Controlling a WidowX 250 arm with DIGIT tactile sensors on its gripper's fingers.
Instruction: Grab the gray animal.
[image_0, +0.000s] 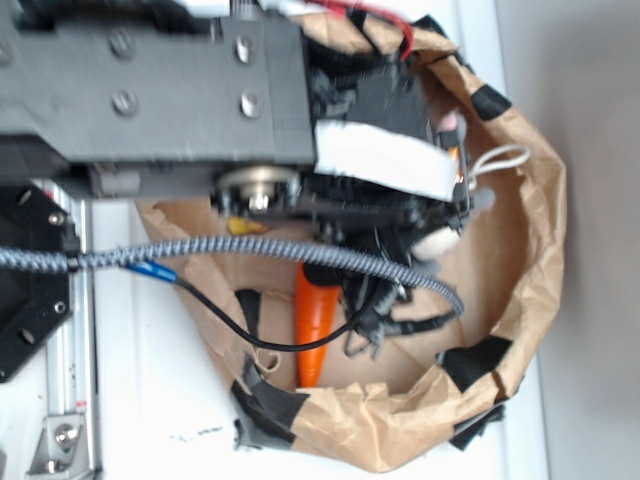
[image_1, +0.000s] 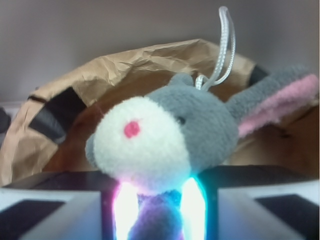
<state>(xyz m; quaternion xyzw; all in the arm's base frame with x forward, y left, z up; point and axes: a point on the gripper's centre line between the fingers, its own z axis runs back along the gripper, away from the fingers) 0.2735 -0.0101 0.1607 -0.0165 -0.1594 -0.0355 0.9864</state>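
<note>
- The white tabletop (image_0: 150, 400) carries everything, and the robot's dark grey metal arm (image_0: 150, 80) reaches across it from the left, hiding much of the scene below.
- A crumpled brown paper bag (image_0: 530, 250), rolled down into a rough bowl and patched with black tape, rings the work area; its wall rises behind the toy in the wrist view.
- A braided grey-and-black cable (image_0: 260, 248) and a thin black wire drape across the bag's opening.
- An orange plastic carrot (image_0: 314, 325) lies on the bag's floor, partly under the cable, just below the arm.
- The black gripper (image_1: 159, 207) is closed narrowly on the small gray plush animal (image_1: 180, 135), pinching its body between glowing pads; the cream muzzle, pink spot, long pink-lined ear and white string loop stick up above the fingers, inside the bag near its far wall.
</note>
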